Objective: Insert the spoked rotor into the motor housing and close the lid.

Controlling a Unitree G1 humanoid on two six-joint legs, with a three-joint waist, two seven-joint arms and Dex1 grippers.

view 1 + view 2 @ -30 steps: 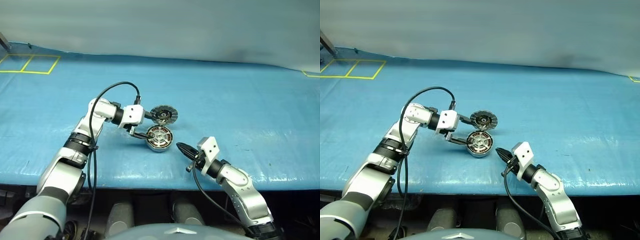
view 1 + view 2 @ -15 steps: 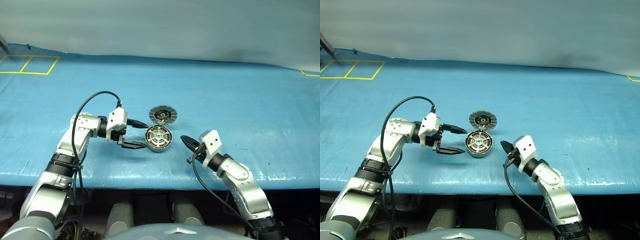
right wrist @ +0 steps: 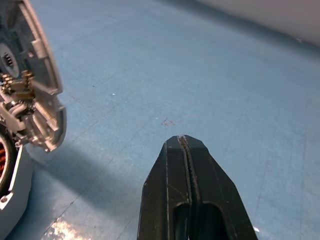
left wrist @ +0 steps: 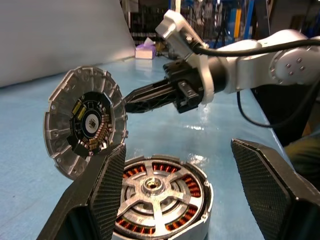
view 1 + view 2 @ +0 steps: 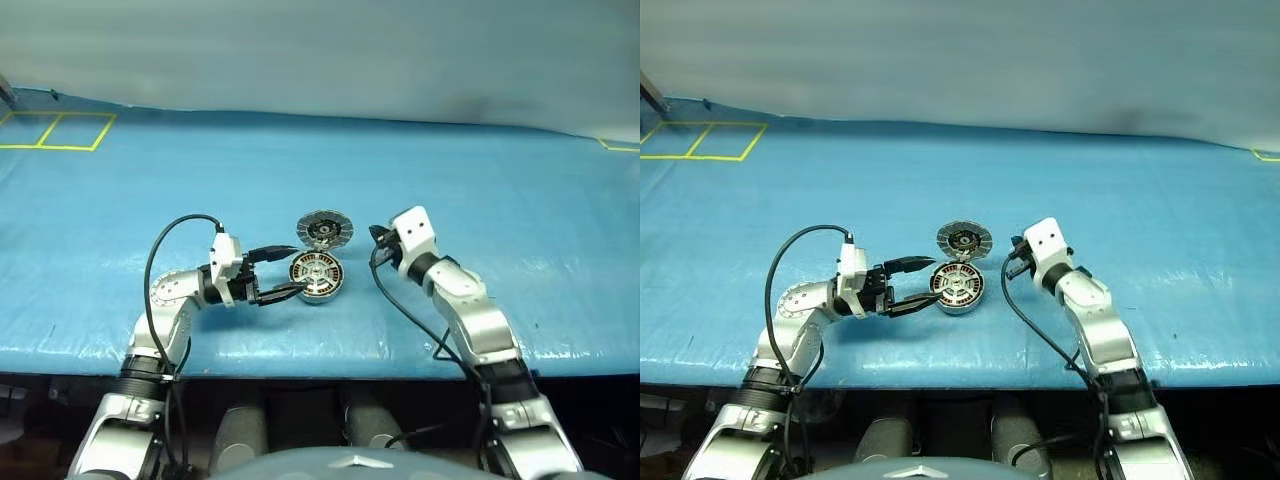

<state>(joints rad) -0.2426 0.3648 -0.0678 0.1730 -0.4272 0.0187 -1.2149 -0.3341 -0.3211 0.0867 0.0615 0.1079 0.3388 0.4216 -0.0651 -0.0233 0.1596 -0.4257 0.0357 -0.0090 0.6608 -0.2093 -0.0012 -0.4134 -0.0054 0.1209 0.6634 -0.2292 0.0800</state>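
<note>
Blue counter (image 5: 500,200) holds housing (image 5: 317,277), rotor (image 4: 155,187) seated inside, lid (image 5: 327,229) upright. Left pincer (image 5: 285,270) spread beside housing; right pincer (image 5: 378,236), pressed together, near lid. Next: push lid down.

A blue sheet (image 5: 480,190) covers the table. Yellow tape squares (image 5: 55,130) lie at its far left corner, well away from the left claw (image 5: 290,270).

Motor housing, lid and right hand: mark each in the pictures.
motor housing (image 4: 159,200), left wrist view, on the silver hub.
lid (image 4: 86,121), left wrist view, on its dark centre.
right hand (image 3: 186,150), right wrist view, at the shut fingertips.
</note>
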